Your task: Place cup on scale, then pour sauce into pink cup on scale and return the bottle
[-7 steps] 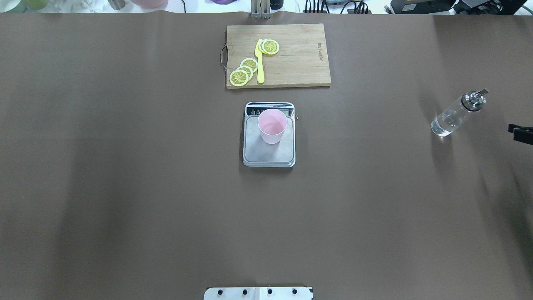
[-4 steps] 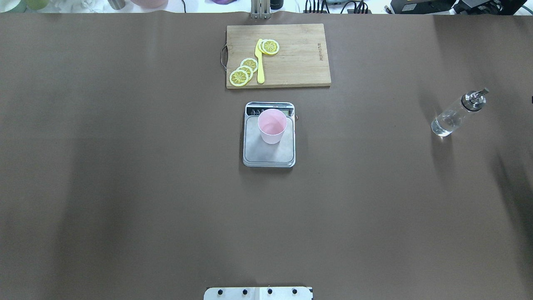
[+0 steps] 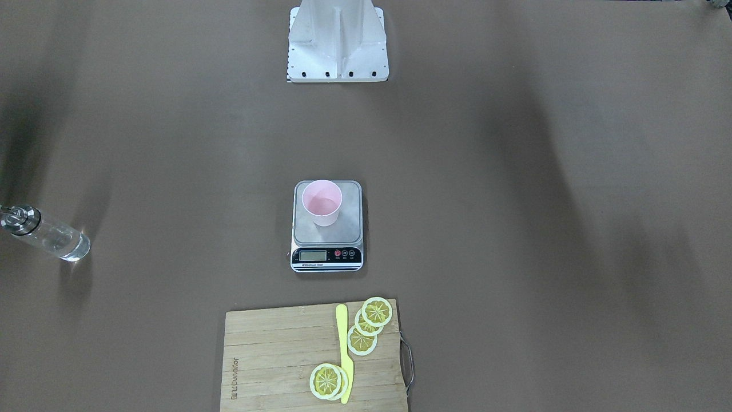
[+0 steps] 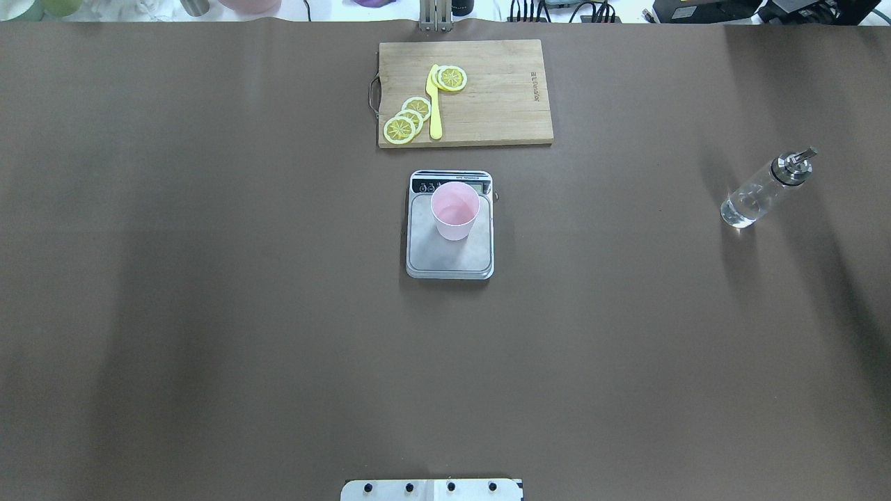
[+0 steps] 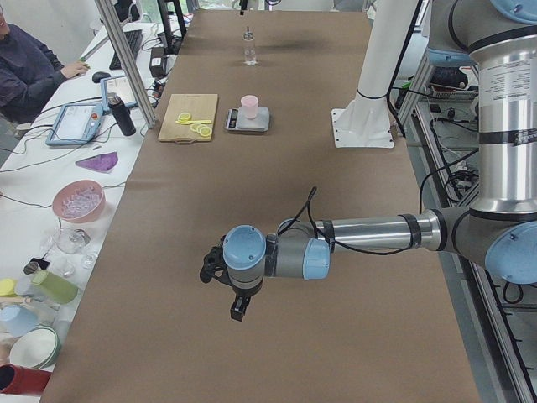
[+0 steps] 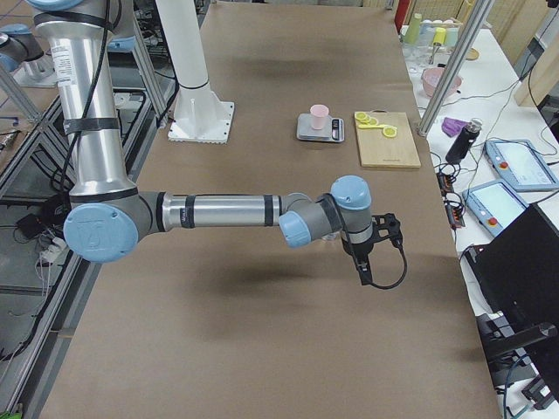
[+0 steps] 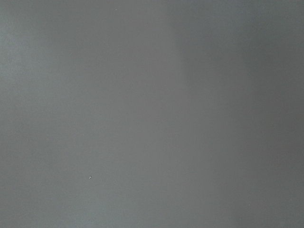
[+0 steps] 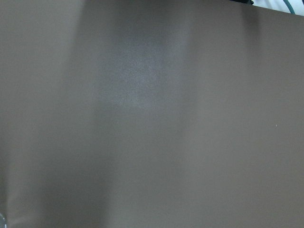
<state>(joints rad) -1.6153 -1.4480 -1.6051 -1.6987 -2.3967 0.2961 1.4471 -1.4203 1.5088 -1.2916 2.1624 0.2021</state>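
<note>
Overhead and front cameras are facing each other, steeply downward, sharing the scale; end cameras are looking along the table; wrist cameras are viewing it closely.

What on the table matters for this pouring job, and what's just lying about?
For the job: cup, standing on the scale; bottle, upright on the table's right part.

Lying about: cutting board; lemon slices on it; yellow knife on it.
</note>
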